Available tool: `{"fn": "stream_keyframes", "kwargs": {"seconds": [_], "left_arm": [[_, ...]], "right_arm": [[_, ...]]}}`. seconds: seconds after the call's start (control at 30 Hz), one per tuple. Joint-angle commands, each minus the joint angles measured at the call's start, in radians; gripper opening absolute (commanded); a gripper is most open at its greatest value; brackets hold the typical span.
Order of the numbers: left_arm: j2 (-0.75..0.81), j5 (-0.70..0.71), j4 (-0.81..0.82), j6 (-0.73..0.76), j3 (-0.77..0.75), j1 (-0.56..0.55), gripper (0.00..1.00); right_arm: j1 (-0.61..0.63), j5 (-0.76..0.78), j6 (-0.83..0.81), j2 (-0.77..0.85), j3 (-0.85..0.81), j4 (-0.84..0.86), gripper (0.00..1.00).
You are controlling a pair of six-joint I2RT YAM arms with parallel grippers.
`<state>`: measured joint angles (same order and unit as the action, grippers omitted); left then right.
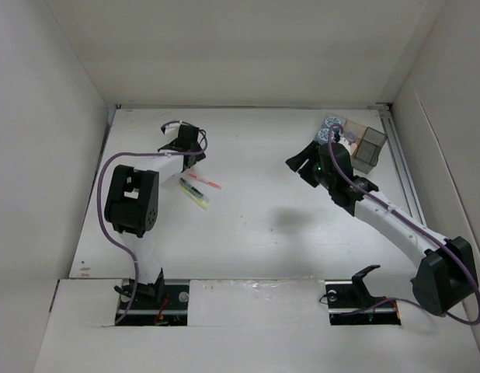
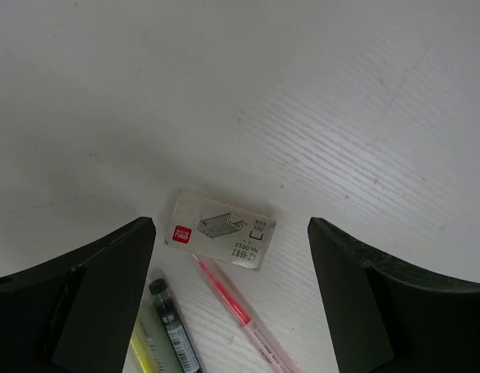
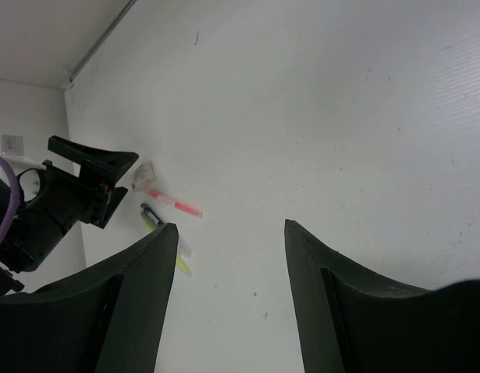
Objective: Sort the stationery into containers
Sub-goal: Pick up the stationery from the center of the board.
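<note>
The pink-red pen (image 1: pixel 203 181) and the yellow-green pen (image 1: pixel 195 199) lie on the table just in front of my left gripper (image 1: pixel 183 143). In the left wrist view my left gripper (image 2: pixel 231 229) is open. Below it lie the pink-red pen (image 2: pixel 234 305), the yellow-green pen (image 2: pixel 141 353) and a black refill (image 2: pixel 175 332). The block of bins (image 1: pixel 372 144) stands at the far right, with two blue rolls (image 1: pixel 329 128) at its left end. My right gripper (image 1: pixel 302 162) is open and empty, left of the bins; it also shows in the right wrist view (image 3: pixel 230 229). The silvery-lavender cylinder is not clearly visible.
A small white staple box (image 2: pixel 220 238) lies just beyond the pens. White walls enclose the table on the left, back and right. A metal rail (image 1: pixel 403 171) runs along the right edge. The right wrist view shows the pens (image 3: pixel 172 203) and the left arm (image 3: pixel 85 171) far off.
</note>
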<state>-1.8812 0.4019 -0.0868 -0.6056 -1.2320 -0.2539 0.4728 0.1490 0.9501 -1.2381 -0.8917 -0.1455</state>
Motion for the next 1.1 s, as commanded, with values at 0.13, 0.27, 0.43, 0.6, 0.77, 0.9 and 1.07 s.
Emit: {"fn": "stream_keyframes", "kwargs": {"seconds": [0.13,0.27,0.43,0.6,0.77,0.9,1.07], "left_arm": [[-0.033,-0.003,-0.005,0.035,-0.021,-0.001,0.78],[-0.042,0.008,-0.014,0.035,-0.021,-0.001,0.74],[-0.051,0.008,-0.014,0.026,-0.021,-0.001,0.67],[-0.052,0.026,-0.014,0.017,-0.021,-0.001,0.63],[-0.042,0.026,-0.014,0.007,-0.021,-0.001,0.59],[-0.033,0.035,-0.014,0.007,-0.012,-0.001,0.53],[-0.023,0.055,-0.014,-0.016,-0.012,-0.001,0.49]], "right_arm": [[0.009,0.014,-0.024,0.025,-0.009,0.064,0.63],[0.009,0.014,-0.024,0.025,-0.009,0.064,0.64],[0.009,0.014,-0.024,0.025,-0.009,0.064,0.64],[0.000,0.024,-0.033,0.046,0.000,0.064,0.64],[-0.022,0.015,-0.033,0.069,0.011,0.064,0.64],[-0.022,0.015,-0.033,0.069,0.011,0.064,0.64],[-0.031,0.006,-0.033,0.080,0.020,0.064,0.64]]}}
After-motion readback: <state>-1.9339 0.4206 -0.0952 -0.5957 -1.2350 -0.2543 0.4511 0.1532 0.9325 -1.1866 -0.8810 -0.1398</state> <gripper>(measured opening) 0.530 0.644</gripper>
